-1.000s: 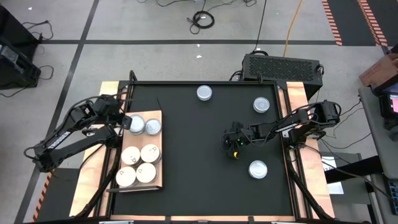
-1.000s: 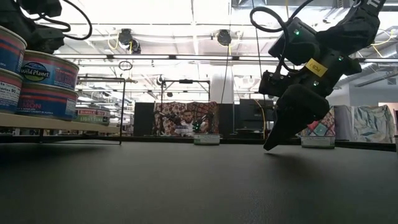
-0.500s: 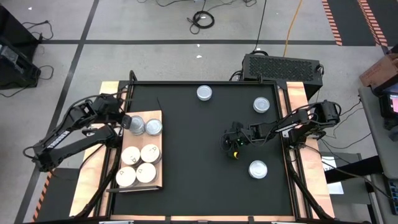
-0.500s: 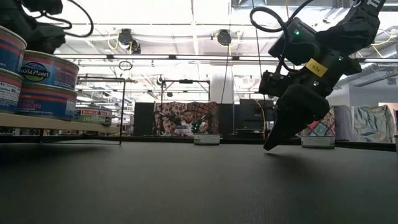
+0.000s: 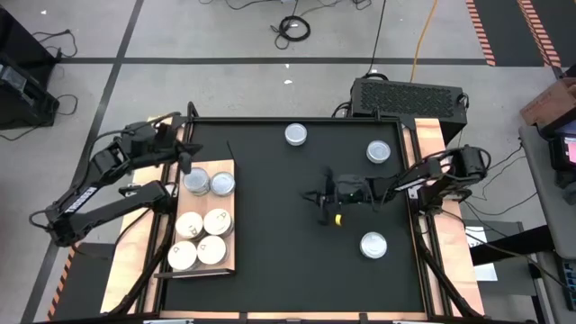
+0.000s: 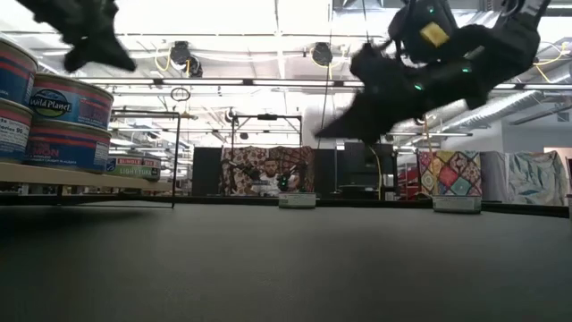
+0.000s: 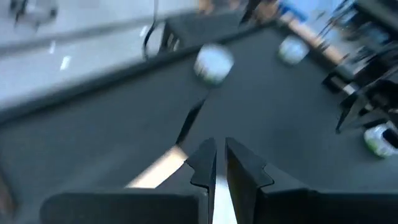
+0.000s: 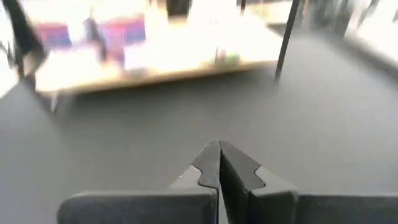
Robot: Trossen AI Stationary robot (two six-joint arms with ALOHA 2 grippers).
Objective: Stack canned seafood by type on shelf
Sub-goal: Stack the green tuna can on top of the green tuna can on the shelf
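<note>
Left gripper point(image 5: 184, 162): raised above the far edge of the shelf, just beyond the two silver-topped tins. In the left wrist view the fingers point(image 7: 202, 163) stand nearly together with only a thin slit between them, and nothing is held.
Right gripper point(image 5: 320, 196): over the middle of the black mat, pointing toward the shelf, clear of all loose tins. In the right wrist view the fingertips point(image 8: 209, 158) meet, closed on nothing.
Shelf point(image 5: 228, 256): light-brown wooden board at the left side of the mat, long axis running from near to far.
Tins on shelf, far end: two silver-topped tins point(image 5: 222, 184) side by side, touching.
Tins on shelf, near end: four cream-topped tins point(image 5: 218, 221) showing from above in a two-by-two block, touching one another.
Stacking: the low view shows the shelf tins point(image 6: 70, 100) two high, with blue and red labels.
Loose tin, far middle: silver-topped tin point(image 5: 296, 135) near the far edge of the mat, alone.
Loose tin, far right: silver-topped tin point(image 5: 378, 152) near the far right corner, well apart from the others.
Loose tin, near right: silver-topped tin point(image 5: 373, 244) on the right side of the mat, nearer than the right gripper.
Black mat point(image 5: 279, 261): covers the table between the two wooden side edges.
Background: a person point(image 6: 259, 179) is seen far behind the table in the low view.
</note>
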